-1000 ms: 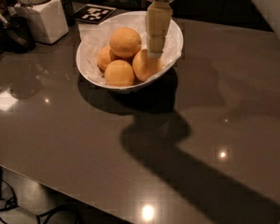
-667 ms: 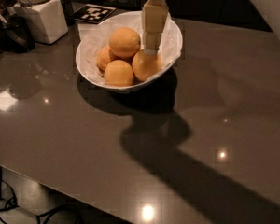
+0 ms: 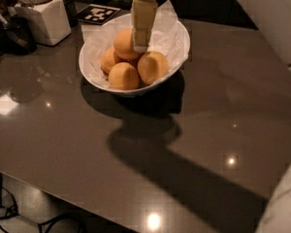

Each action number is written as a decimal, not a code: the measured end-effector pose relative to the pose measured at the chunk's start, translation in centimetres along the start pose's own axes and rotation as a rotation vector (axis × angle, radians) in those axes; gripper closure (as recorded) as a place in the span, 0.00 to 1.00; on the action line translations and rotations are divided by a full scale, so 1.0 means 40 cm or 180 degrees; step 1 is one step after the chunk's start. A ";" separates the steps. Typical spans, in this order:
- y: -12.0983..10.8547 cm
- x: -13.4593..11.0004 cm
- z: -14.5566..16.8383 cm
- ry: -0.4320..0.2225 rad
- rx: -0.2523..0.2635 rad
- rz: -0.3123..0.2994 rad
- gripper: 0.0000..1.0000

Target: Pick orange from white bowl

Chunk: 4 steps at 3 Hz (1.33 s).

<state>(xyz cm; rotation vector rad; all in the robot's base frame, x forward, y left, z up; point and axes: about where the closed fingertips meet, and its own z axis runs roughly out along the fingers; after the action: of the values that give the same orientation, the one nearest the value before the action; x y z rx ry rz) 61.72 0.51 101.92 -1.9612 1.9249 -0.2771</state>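
The white bowl (image 3: 177,57), lined with crumpled white paper, stands on the dark table toward the back. Several look-alike oranges lie in it: one on top (image 3: 123,43), one at the front (image 3: 123,76), one at the right (image 3: 153,67) and one partly hidden at the left (image 3: 107,60). My gripper (image 3: 141,47) hangs down over the bowl's middle, its pale tip just at the right side of the top orange and above the right one. It holds nothing that I can see.
A white squarish canister (image 3: 42,19) with a ribbed lid stands at the back left, beside dark items (image 3: 12,33). A black-and-white marker card (image 3: 98,13) lies behind the bowl. The table's front edge (image 3: 87,203) runs diagonally; cables lie on the floor below.
My gripper has shifted left and up, from over the right orange to beside the top orange. The view has not moved; the oranges have not moved.
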 end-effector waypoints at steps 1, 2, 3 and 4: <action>-0.024 -0.041 0.026 0.0075 -0.0020 -0.0002 0.00; -0.050 -0.061 0.063 0.0112 -0.0079 0.0021 0.00; -0.083 -0.050 0.113 0.0122 -0.0176 0.0082 0.09; -0.102 -0.041 0.146 0.0121 -0.0228 0.0140 0.11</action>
<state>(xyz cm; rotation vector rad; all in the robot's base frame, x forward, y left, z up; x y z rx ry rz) 67.71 2.85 98.43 -1.9688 2.0256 -0.2381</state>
